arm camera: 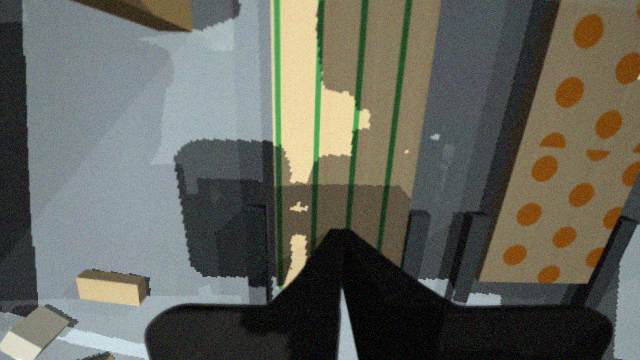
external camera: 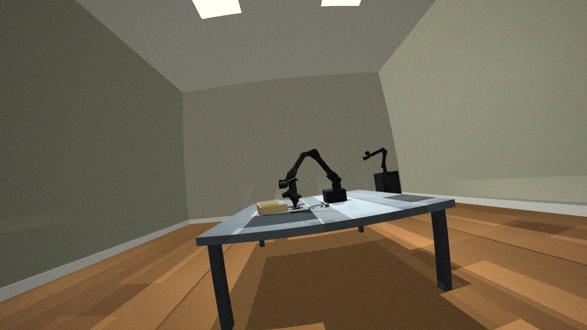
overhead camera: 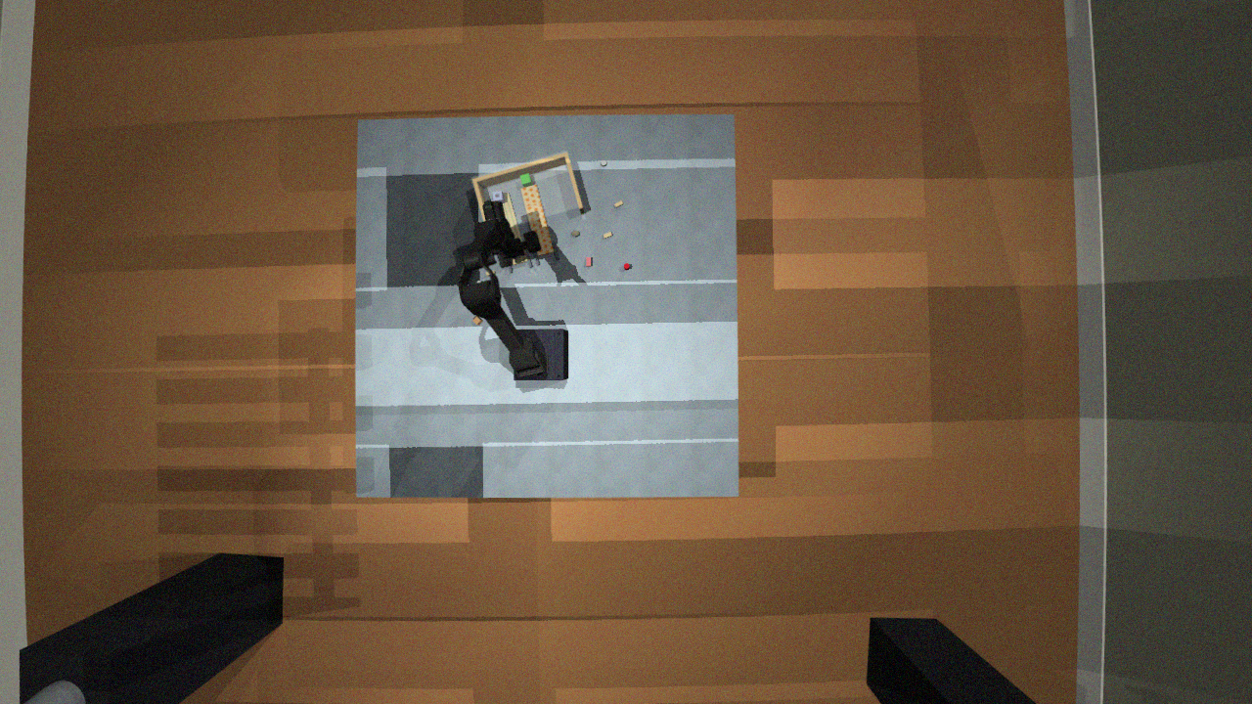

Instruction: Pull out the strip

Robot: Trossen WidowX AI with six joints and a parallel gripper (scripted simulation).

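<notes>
My gripper [arm camera: 339,238] [external camera: 295,206] is shut with nothing visible between the fingertips. It points down over the near end of the cream strip with green lines [arm camera: 335,125] [overhead camera: 509,208]; whether the tips touch it I cannot tell. The pale cube with a dark mark [overhead camera: 497,196] sits by the far end of this strip, inside the open-fronted wooden tray [overhead camera: 525,166] [external camera: 273,209]. A green cube [overhead camera: 525,178] sits at the far end of the orange-dotted strip [overhead camera: 533,199] [arm camera: 565,210]. The arm partly covers the lined strip in the top view.
Dark rails stand beside the lined strip, one at its right [arm camera: 416,245]; another rail [arm camera: 468,255] stands beside the dotted strip. A beige block [arm camera: 111,290] and a greyish block [arm camera: 35,327] lie to the left. A pink block [overhead camera: 588,261] and a red piece [overhead camera: 626,266] lie to the right.
</notes>
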